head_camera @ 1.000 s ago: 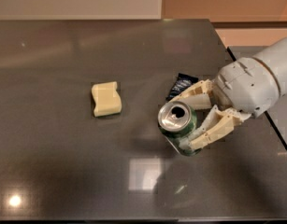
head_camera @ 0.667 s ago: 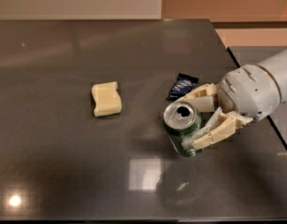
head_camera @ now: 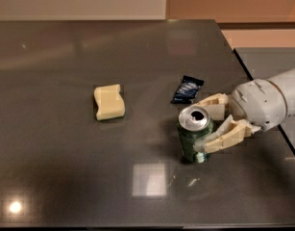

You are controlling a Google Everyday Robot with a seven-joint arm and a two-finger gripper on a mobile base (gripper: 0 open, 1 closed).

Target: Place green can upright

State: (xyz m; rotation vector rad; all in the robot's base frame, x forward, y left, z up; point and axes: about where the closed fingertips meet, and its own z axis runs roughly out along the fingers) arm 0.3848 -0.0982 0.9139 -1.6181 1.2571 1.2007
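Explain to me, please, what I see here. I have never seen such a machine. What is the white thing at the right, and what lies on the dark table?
This is one picture, from one camera looking down on a dark grey table. The white rounded part at the right is the robot's arm. Its end is a beige two-finger gripper, a kind of hand, closed around a small green aluminium drink can with an opened silver top. The can stands on the table, about upright. Also lying there: a pale yellow sponge-like block and a dark blue snack wrapper.
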